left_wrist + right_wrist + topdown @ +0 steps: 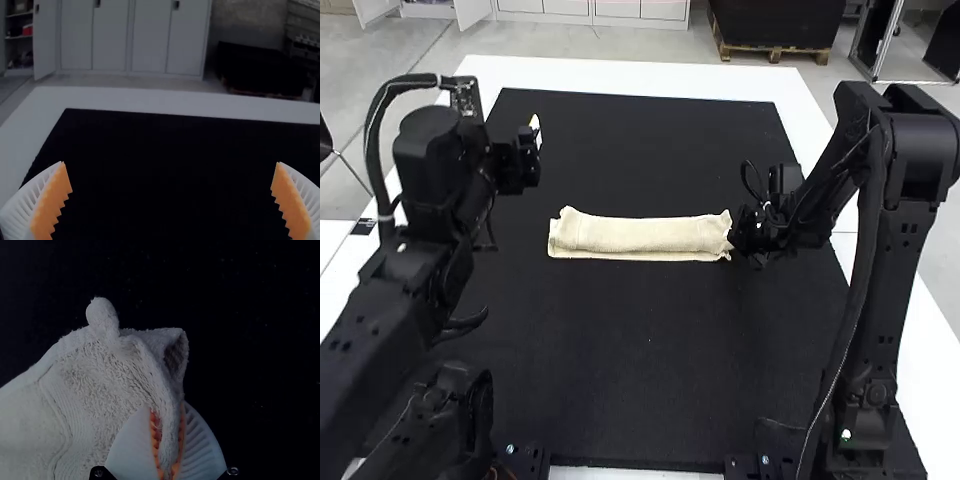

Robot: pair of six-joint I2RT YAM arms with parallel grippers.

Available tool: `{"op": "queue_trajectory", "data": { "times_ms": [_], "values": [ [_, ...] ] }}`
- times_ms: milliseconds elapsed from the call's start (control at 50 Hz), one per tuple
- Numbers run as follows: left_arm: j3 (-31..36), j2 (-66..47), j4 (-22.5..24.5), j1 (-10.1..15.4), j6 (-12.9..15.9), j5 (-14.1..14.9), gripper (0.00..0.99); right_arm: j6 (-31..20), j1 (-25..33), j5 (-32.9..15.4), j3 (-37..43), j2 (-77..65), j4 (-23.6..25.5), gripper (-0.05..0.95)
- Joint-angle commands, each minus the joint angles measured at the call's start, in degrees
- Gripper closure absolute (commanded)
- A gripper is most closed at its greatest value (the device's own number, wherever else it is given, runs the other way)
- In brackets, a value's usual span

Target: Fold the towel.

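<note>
Left arm (405, 290): left of your towel (640, 237).
Towel: on the black mat (620, 340), long axis running left to right.
Right gripper (168, 407): nearer, pinching your towel's right end.
Left gripper (170, 162): spread, off your towel's left end.

Left arm (382, 320), right arm (910, 260): black, blocky segments. Looped black cable (372, 140) on left; pale wire (835, 378) down right. Fingers (20, 205) white, ribbed; pads (51, 200) orange, toothed.

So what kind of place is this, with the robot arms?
Probably a robot lab or workshop: two robot arms stand at a white table with a black mat, and a towel lies there in a strip.
</note>
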State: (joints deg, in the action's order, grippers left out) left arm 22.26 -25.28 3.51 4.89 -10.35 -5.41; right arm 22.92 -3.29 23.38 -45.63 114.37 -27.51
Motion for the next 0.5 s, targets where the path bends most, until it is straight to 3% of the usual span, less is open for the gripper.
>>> {"op": "queue_trajectory", "data": {
  "times_ms": [0, 240, 480],
  "values": [
    [0.06, 3.74, -0.61, 0.48, -0.11, -2.50, 0.057, -2.17, 2.23, 0.18, -0.60, 1.74, 1.40, 0.90],
    [-0.99, 9.02, -1.22, 0.21, 0.51, -4.43, 0.057, -3.76, 5.31, 0.18, -2.19, -0.99, 4.39, 0.90],
    [-1.52, 10.16, -1.40, 0.21, 0.77, -4.43, 0.057, -4.02, 5.93, 0.18, -2.54, -4.94, 6.15, 0.90]
  ]
}}
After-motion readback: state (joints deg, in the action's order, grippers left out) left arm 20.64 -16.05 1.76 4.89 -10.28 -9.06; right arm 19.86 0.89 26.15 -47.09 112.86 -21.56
